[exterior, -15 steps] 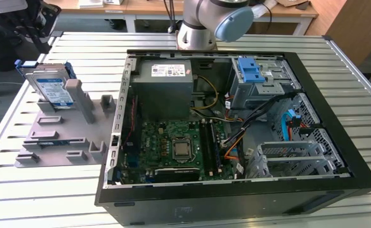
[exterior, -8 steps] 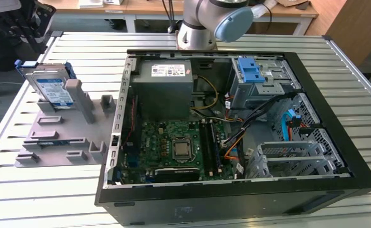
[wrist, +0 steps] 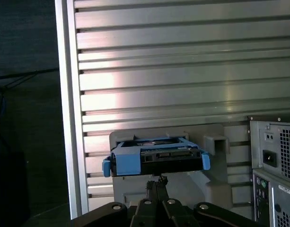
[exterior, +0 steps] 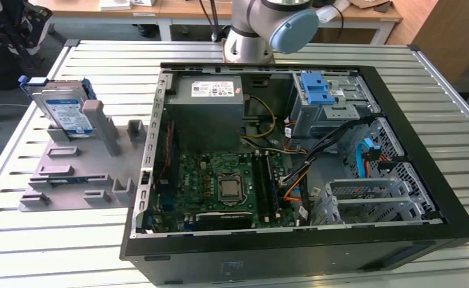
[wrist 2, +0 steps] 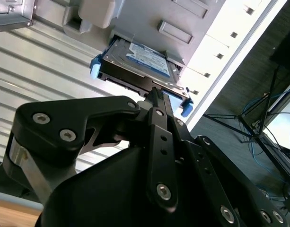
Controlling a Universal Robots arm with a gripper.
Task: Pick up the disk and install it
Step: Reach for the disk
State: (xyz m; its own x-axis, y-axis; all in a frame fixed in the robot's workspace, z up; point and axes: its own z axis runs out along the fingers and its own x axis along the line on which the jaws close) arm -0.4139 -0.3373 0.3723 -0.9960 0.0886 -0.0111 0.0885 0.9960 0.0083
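The disk (exterior: 68,111) stands on edge in a grey rack (exterior: 82,174) near the worktop's (exterior: 58,240) far corner on the exterior view's left, its blue-and-white label facing out. Just beside the rack, toward the exterior view's right, an open computer case (exterior: 298,249) lies on its side. In the first wrist view the end effector (wrist: 156,181), clenched and empty, hangs just short of the disk's connector edge.

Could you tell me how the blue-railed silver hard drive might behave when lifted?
The silver metal hard drive with blue plastic rails looks rigid and probably dense for its size. Standing on edge in the grey slotted holder, it might tip if nudged.
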